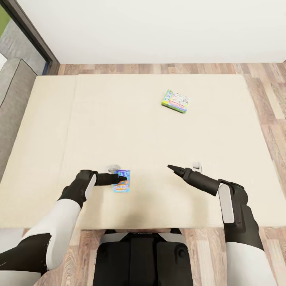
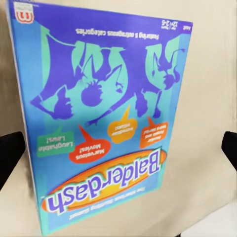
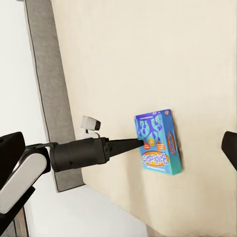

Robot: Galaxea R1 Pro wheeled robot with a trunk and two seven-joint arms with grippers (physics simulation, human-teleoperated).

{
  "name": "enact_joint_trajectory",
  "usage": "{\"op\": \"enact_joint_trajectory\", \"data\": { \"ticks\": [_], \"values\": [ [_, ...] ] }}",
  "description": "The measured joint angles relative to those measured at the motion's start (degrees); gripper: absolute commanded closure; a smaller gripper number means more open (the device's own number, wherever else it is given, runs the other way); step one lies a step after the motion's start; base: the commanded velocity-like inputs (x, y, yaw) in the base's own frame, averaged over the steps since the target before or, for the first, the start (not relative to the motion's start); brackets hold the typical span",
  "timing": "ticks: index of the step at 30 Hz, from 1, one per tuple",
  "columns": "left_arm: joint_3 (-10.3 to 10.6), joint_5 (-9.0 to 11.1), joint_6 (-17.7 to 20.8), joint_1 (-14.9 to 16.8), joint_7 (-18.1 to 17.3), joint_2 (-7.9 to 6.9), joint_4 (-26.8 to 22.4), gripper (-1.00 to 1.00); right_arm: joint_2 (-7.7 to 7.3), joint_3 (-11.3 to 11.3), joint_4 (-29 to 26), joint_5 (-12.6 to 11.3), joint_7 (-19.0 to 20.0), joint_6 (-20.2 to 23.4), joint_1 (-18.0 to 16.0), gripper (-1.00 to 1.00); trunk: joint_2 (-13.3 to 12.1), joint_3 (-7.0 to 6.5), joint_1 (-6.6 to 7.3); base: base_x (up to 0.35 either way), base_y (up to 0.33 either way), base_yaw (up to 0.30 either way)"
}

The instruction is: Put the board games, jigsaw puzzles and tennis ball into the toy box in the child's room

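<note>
Bed [image 1: 79, 131]: big beige mattress, flat, filling the middle of the head view; low grey headboard [image 1: 12, 103] along its 9 o'clock side.

Blue board game [image 1: 122, 180]: flat blue box with "Balderdash" in purple-blue letters on an orange oval; lying on the bed at about 7 o'clock from the bed's middle, close to the near edge. Seen very big in the left wrist view [image 2: 103, 123], and small on the beige bed in the right wrist view [image 3: 158, 142].

Green-edged board game [image 1: 175, 101]: pale flat box with a green rim; lying on the bed toward 1 o'clock, well apart from the blue box and from both arms.

Left gripper [image 1: 121, 178]: black, pointing toward 3 o'clock, tip right over the blue box. Dark fingers [image 2: 10, 158] spread wide at both sides of the left wrist view, box between them. Touching the box or just above it: cannot tell.

Right gripper [image 1: 171, 168]: black, pointing toward 10 o'clock, over bare bed at 3 o'clock from the blue box, apart from it. One dark fingertip at each side edge of the right wrist view, so spread apart, pinching nothing.

Floor [image 1: 266, 99]: brown wood planks around the bed.

Wall [image 1: 159, 28]: plain white, at 12 o'clock.
</note>
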State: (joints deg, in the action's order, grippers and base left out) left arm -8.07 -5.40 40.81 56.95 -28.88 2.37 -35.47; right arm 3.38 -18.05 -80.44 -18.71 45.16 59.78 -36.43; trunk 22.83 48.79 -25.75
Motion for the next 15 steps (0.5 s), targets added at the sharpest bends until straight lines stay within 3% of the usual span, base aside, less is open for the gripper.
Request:
{"op": "enact_joint_trajectory", "data": {
  "ticks": [15],
  "values": [
    [0.0, -0.03, 0.09, 0.05, 0.0, 0.07, -0.13, -1.0, 0.0, 0.0, 0.0, -0.02, 0.0, 0.0, 0.0, -1.0, 0.0, 0.0, 0.0, 0.0, -0.304, 0.0]
  ]
}}
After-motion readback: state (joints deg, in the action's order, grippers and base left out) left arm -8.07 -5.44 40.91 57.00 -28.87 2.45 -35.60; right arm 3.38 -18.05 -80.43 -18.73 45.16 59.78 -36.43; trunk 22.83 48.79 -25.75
